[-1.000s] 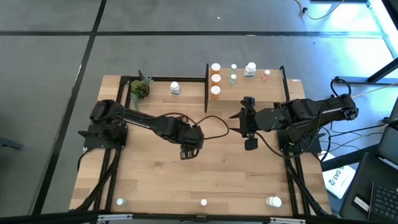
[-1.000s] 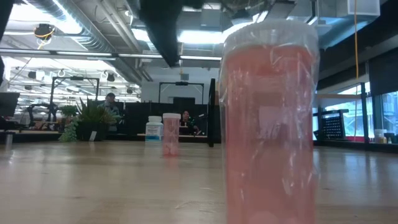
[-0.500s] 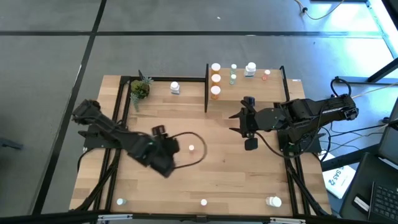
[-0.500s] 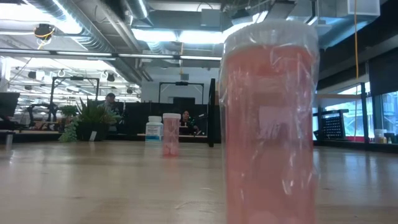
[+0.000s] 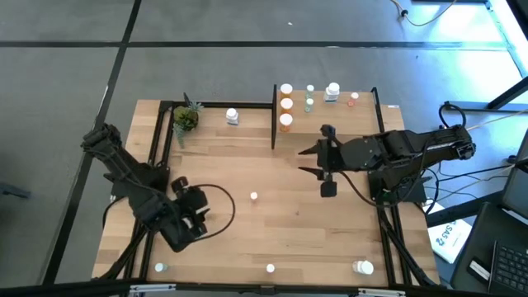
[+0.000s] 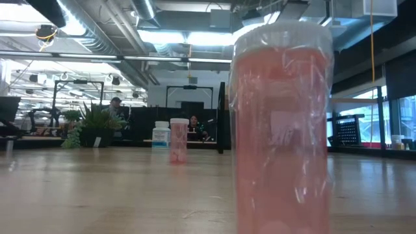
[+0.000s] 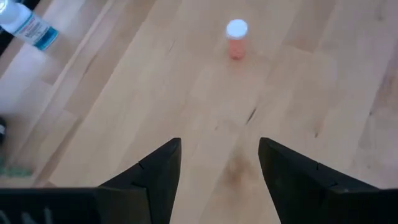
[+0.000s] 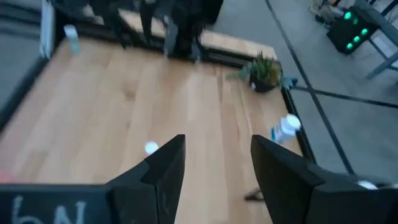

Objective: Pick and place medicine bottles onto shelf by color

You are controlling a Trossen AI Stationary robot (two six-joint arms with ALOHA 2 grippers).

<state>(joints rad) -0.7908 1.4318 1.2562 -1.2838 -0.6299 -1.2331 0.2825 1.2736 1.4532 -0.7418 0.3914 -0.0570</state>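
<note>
Several medicine bottles stand on the shelf [image 5: 330, 120]: orange ones [image 5: 285, 105], green ones [image 5: 309, 97], a white one [image 5: 332, 92] and a pinkish one [image 5: 354, 98]. A small bottle [image 5: 253, 197] stands at the table's middle, shown pinkish in the low view [image 6: 179, 139]. More bottles stand along the near edge [image 5: 271, 267], one close to the low camera [image 6: 281, 130]. My left gripper [image 5: 196, 216] hangs open over the near left part, with a pinkish bottle [image 7: 236, 38] ahead of it. My right gripper [image 5: 304, 161] is open too, in the air in front of the shelf.
A potted plant [image 5: 186, 118] and a white bottle [image 5: 232, 116] stand at the far left, beside the shelf's black frame [image 5: 274, 115]. A white bottle [image 5: 363, 266] and a small one [image 5: 160, 266] stand near the front edge. Bare wood lies between the arms.
My left gripper has swung from the table's middle toward the left and near edges, rolling as it went. The small bottle it was above now shows standing alone at the table's middle.
</note>
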